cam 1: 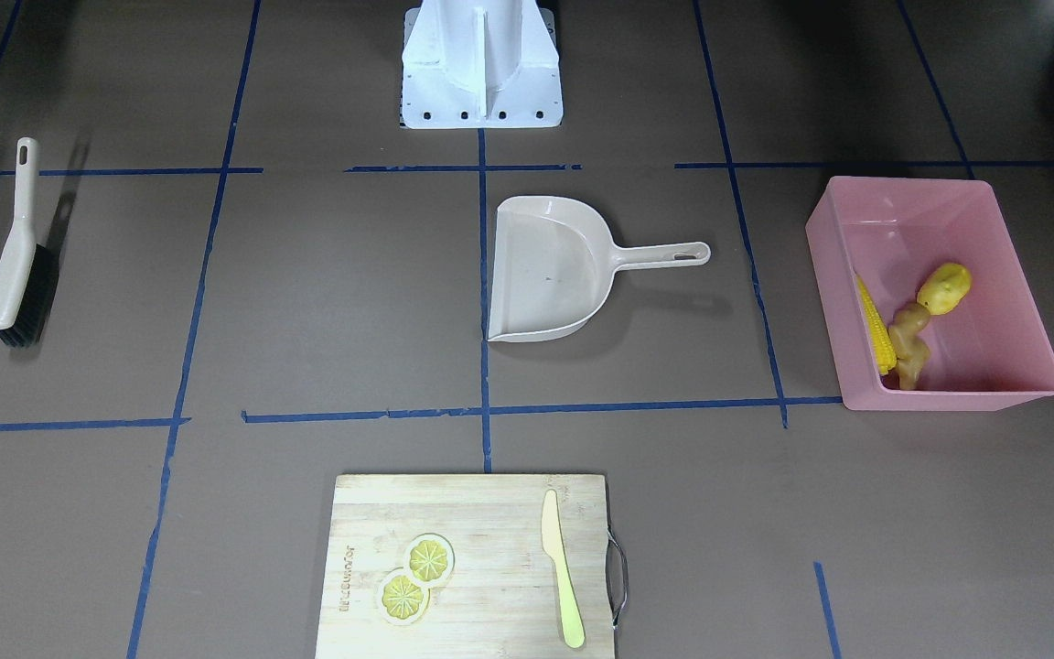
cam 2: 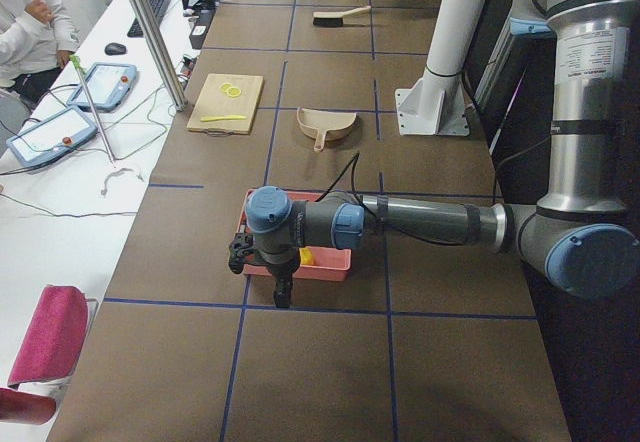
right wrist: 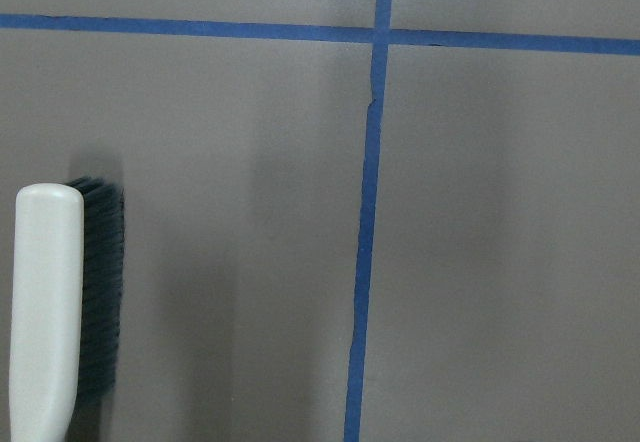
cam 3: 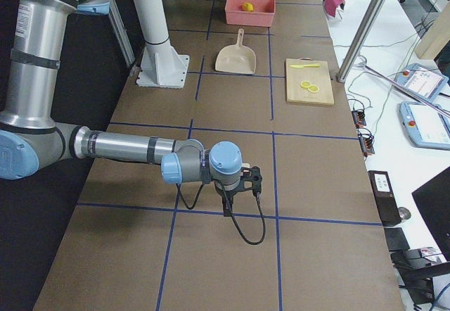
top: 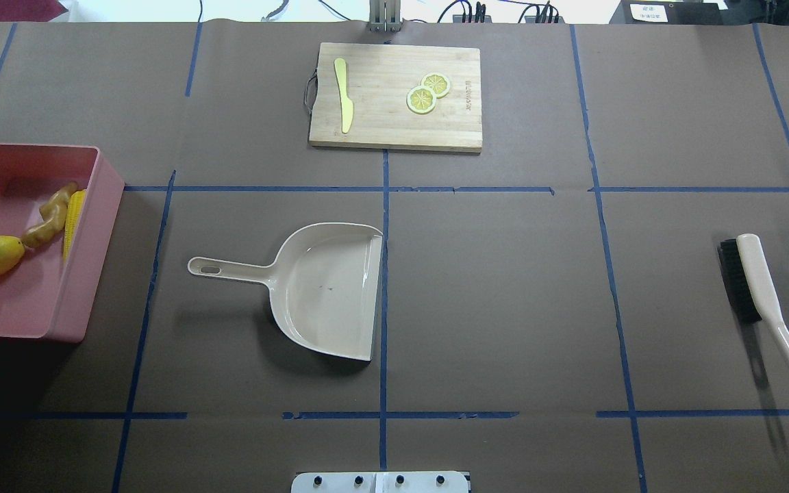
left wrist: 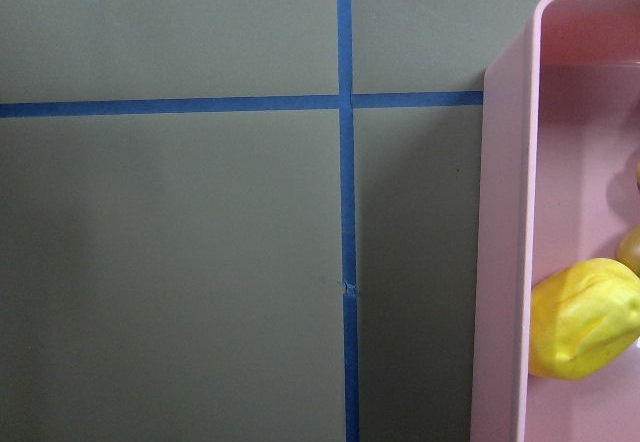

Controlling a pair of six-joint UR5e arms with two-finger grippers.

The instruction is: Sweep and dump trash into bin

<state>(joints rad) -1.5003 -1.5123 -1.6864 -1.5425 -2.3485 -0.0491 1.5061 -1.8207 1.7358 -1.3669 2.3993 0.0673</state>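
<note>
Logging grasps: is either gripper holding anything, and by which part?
Nothing held: brush and dustpan lie alone on the table, all trash in the bin.

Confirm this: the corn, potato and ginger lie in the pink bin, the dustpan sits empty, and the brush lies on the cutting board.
Wrong about the brush: it lies on the table at the robot's right, far from the cutting board, as the overhead exterior view shows. The rest stands.
</note>
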